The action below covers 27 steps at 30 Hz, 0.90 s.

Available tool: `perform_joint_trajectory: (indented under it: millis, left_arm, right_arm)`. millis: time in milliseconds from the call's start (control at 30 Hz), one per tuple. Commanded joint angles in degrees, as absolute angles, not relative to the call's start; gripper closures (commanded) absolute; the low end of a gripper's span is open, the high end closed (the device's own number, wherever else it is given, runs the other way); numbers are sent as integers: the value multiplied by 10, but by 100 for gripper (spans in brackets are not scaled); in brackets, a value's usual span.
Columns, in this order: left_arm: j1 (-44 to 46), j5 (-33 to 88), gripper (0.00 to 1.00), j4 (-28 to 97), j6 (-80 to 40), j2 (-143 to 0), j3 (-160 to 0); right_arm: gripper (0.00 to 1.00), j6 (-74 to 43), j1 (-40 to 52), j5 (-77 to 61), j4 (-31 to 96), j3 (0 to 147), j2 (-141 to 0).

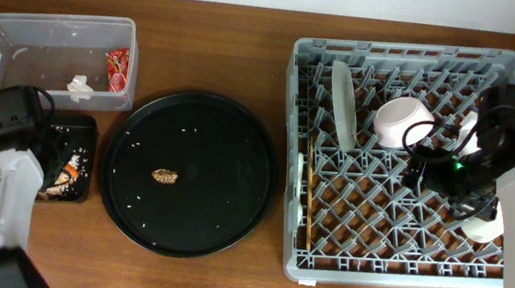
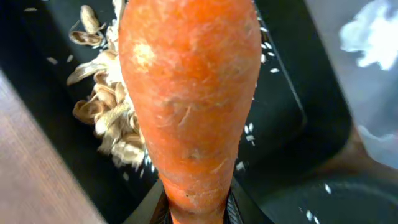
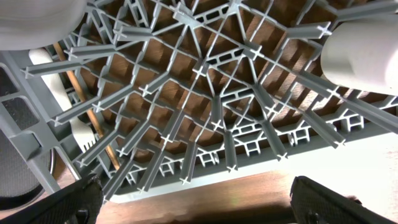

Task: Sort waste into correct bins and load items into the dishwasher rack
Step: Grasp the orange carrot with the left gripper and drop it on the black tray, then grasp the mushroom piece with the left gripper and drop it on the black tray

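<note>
Orange carrot (image 2: 189, 99) pinched at its narrower end by the left end effector (image 2: 196, 210), the thick end pointing away from it over the black tray (image 2: 292, 106). Pale food scraps (image 2: 106, 118) lie in the tray below, left of the carrot. Right end effector (image 3: 198, 202) spread wide over the grey rack (image 3: 205, 112). White cup (image 3: 364, 59) ahead to its right. Fork (image 3: 81, 134) and chopstick (image 3: 79, 93) ahead to its left.
</note>
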<state>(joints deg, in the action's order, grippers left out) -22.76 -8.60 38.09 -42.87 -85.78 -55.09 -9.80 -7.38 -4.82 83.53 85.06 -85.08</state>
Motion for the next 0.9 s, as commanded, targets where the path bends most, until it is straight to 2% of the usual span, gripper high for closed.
perform_joint_trajectory:
  millis: [0,33,100,167,233,367,433,533,700,733,800,867]
  left_arm:
    - [-235,-91,90,364,-419,-917,-562]
    - [-235,-91,89,360,-419,-930,-562]
    - [-235,-91,81,358,-418,-950,-562]
    - [-235,-91,79,358,-410,-964,-562]
    - [-235,-91,66,360,-402,-967,-562]
    - [-235,-77,51,376,-382,-964,-565]
    - [-235,-69,45,407,-361,-955,-587]
    - [-230,-30,41,497,-361,-908,-662]
    - [-121,89,28,521,-362,-874,-663]
    - [-98,93,27,519,-363,-876,-658]
    - [-37,91,16,508,-368,-887,-646]
    - [2,90,14,484,-368,-905,-631]
  right_arm:
    - [1,-92,-75,-43,836,848,-849]
    - [1,-92,-75,-43,836,848,-849]
    - [1,-92,-75,-43,835,848,-849]
    - [1,-92,-75,-43,836,848,-849]
    - [1,-92,-75,-43,836,848,-849]
    - [1,-92,-75,-43,836,848,-849]
    - [1,-92,-75,-43,836,848,-849]
    - [1,-92,-75,-43,835,848,-849]
    - [1,-92,-75,-43,835,848,-849]
    - [1,-92,-75,-43,835,848,-849]
    - [1,-92,-75,-43,835,848,-849]
    - [1,-92,-75,-43,836,848,-849]
